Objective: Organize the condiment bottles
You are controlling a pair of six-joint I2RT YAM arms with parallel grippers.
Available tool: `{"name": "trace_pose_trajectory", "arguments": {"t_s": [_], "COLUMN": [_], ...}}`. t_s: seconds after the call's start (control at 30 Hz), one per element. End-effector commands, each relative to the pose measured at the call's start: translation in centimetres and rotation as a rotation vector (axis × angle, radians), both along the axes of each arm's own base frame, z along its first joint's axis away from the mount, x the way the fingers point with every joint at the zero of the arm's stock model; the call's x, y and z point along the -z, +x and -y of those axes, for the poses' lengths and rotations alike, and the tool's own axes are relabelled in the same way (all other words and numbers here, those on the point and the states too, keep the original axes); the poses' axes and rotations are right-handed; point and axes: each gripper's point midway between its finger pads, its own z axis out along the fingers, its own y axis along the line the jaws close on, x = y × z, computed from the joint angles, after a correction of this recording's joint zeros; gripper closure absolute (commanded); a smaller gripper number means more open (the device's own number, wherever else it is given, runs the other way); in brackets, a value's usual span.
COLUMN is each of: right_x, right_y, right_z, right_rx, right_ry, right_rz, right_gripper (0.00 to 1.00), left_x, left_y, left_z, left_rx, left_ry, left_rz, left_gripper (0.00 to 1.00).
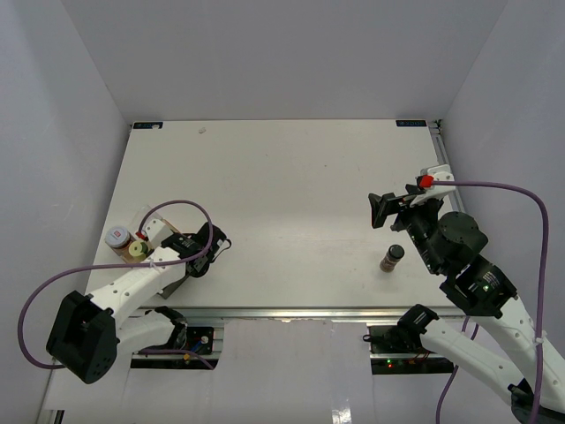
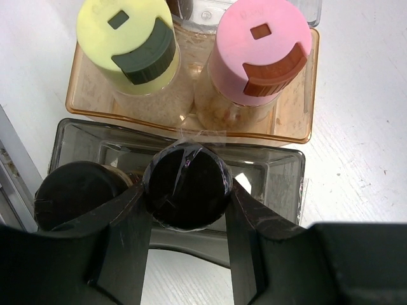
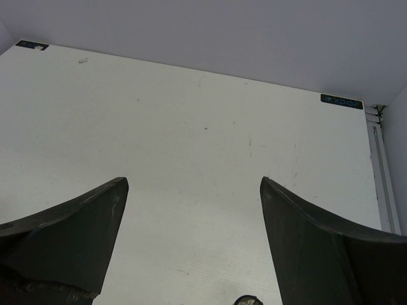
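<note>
Progress judged partial. Black-capped bottle (image 2: 186, 184) clenched by left gripper (image 2: 186, 194) over grey tray (image 2: 280, 171), beside second black-capped bottle (image 2: 76, 190). Yellow-capped bottle (image 2: 127, 38) and pink-capped bottle (image 2: 261, 44) seated in orange tray (image 2: 299, 121). Right gripper (image 3: 194, 184) spread wide, nothing held. Lone bottle (image 1: 392, 258) on table (image 1: 282, 177) near right arm, not yet sorted.

The body of the black-capped jar (image 2: 186, 181) pinched in the left gripper (image 2: 185, 194) is hidden beneath its own cap. Outside one finger, a second black-capped jar (image 2: 73, 190) is half covered by that finger, and the near wall of the grey tray (image 2: 286, 162) is masked behind both. Beyond the fingertips, a clear jar (image 2: 203, 9) is cut off by the top edge. Over at the right gripper (image 3: 194, 183), between its wide-spread fingers and back toward the wrist, a dark cap (image 3: 247, 300) is clipped by the bottom edge.
</note>
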Motion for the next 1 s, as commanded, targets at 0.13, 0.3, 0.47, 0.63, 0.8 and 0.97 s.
{"name": "trace_pose_trajectory", "arguments": {"t_s": [0.13,0.3,0.47,0.63,0.8,0.97], "right_x": [-1.2,-1.2,-1.2,-1.2,-1.3,-1.5], "right_y": [-0.1,-0.2,-0.2,-0.1,-0.1,-0.1], "right_z": [0.0,0.0,0.1,0.1,0.1,0.2], "right_rx": [-0.002,-0.003,-0.002,0.001,0.003,0.007], "right_ry": [0.040,0.041,0.042,0.040,0.037,0.040], "right_rz": [0.045,0.046,0.046,0.044,0.041,0.044], "right_gripper": [0.10,0.09,0.10,0.10,0.10,0.09], "left_x": [-0.3,-0.2,-0.2,-0.7,-2.3,-3.9], "left_y": [0.3,0.3,0.1,0.2,0.6,1.2], "left_z": [-0.2,-0.2,-0.2,0.3,0.8,1.2], "left_rx": [-0.017,-0.019,-0.021,-0.019,-0.014,-0.011], "left_ry": [0.000,0.000,-0.004,-0.030,-0.044,-0.047], "left_rz": [0.035,0.029,0.026,0.017,0.006,0.001], "left_gripper": [0.44,0.35,0.32,0.23,0.18,0.17]}}
